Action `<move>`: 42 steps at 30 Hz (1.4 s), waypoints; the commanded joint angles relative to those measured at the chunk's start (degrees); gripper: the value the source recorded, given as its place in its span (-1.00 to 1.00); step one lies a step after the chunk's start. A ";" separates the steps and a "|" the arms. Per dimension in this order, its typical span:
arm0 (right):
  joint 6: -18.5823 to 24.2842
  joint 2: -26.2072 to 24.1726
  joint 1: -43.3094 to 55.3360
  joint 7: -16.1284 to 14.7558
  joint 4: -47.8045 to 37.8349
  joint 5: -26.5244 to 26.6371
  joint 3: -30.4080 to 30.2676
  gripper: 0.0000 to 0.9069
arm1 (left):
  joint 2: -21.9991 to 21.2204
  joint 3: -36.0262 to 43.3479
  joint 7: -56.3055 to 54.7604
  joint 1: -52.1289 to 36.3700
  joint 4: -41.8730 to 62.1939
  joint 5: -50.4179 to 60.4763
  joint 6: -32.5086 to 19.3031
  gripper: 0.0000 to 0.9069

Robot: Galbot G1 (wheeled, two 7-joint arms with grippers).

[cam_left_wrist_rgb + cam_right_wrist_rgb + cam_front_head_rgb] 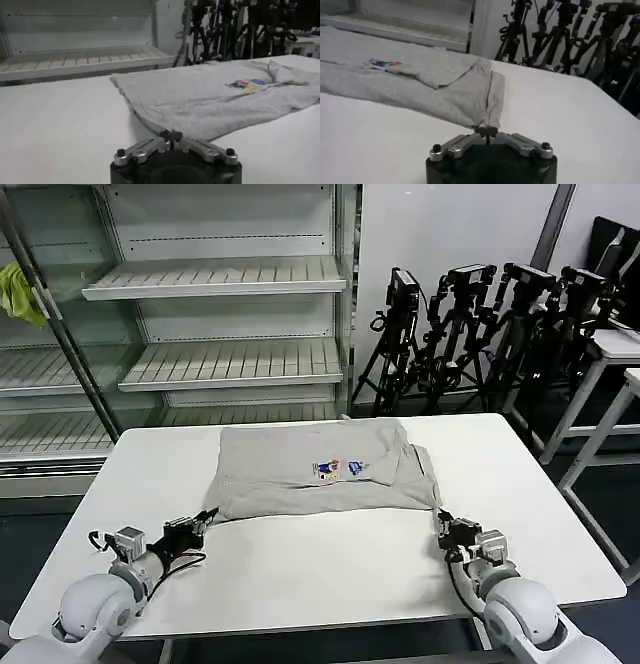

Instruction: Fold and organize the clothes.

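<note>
A light grey T-shirt (300, 484) lies partly folded at the far middle of the white table (320, 574), its small multicolour print (340, 470) facing up. My left gripper (205, 519) is low over the table at the shirt's near left corner, shut on the fabric edge (150, 125). At the near right corner my right gripper (443, 524) is shut on the folded cloth (487, 107). In the left wrist view the shirt (210, 100) spreads away from the closed left gripper (171, 135); in the right wrist view it runs off from the pinched right gripper (485, 131).
Empty white shelving (220, 279) stands behind the table, with a yellow-green rag (15, 292) hanging at its far left. Black tripods (470, 324) crowd the back right beside other white tables (615, 349). Bare tabletop lies in front of the shirt.
</note>
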 commanded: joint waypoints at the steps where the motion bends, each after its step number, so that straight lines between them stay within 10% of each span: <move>1: 0.48 0.02 -0.52 -0.23 0.27 -1.06 0.43 1.00 | -0.24 -0.66 0.05 1.54 -1.08 0.29 -0.27 -0.91; 17: 0.80 6.35 12.01 -0.27 -11.06 -2.08 -6.47 1.00 | -0.29 -0.75 0.30 2.03 -1.42 0.41 -0.56 -0.89; 26: 0.98 7.67 13.13 -1.19 -13.60 -2.95 -7.64 -1.00 | 0.36 -1.18 0.70 2.22 -1.42 0.33 -1.03 -0.91; 42: 2.01 5.82 9.85 -1.70 -11.39 -3.55 -5.65 -1.00 | 1.20 -1.03 1.33 2.12 -0.28 0.51 -2.09 -0.91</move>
